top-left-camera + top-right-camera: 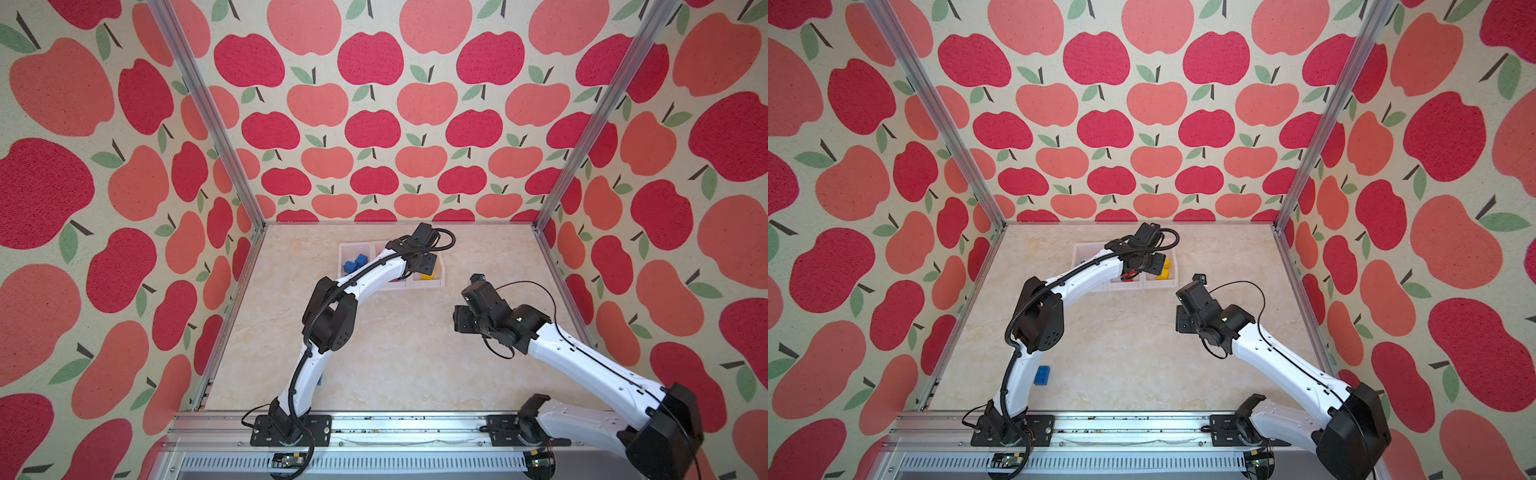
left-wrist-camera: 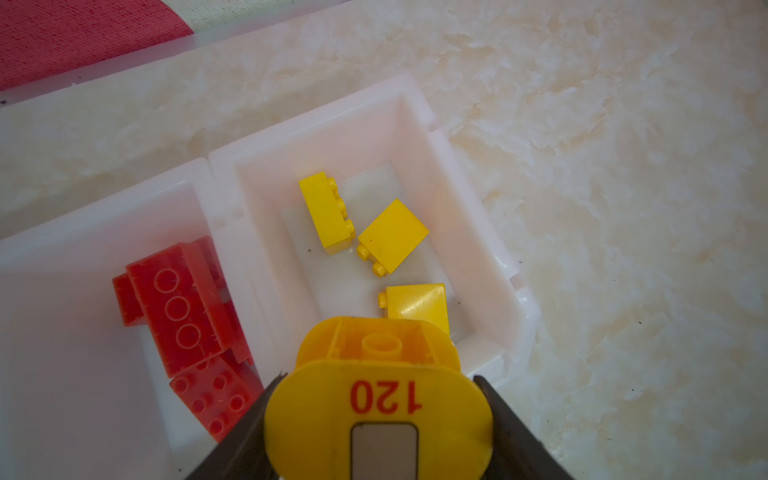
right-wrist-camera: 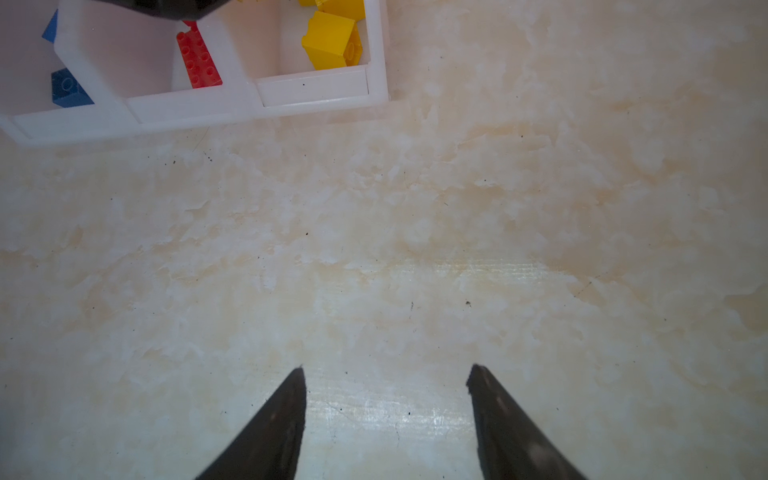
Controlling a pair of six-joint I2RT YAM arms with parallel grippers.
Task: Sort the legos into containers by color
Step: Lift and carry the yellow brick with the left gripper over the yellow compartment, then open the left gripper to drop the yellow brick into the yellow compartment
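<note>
The left gripper (image 2: 380,377) pinches a yellow plastic studded brick (image 2: 376,345), hollow underside outward, above the rightmost of three joined white plastic open-top bins (image 3: 316,89), where three more yellow bricks (image 2: 328,212) lie loose. Red bricks (image 2: 183,307) lie in the middle bin and blue bricks (image 1: 355,262) in the left one. One oblong blue brick (image 1: 1042,375) rests on the marbled cream tabletop (image 3: 415,228) beside the left arm's base. The right gripper (image 3: 386,374) hangs with its jaws spread above bare tabletop, near the bins.
</note>
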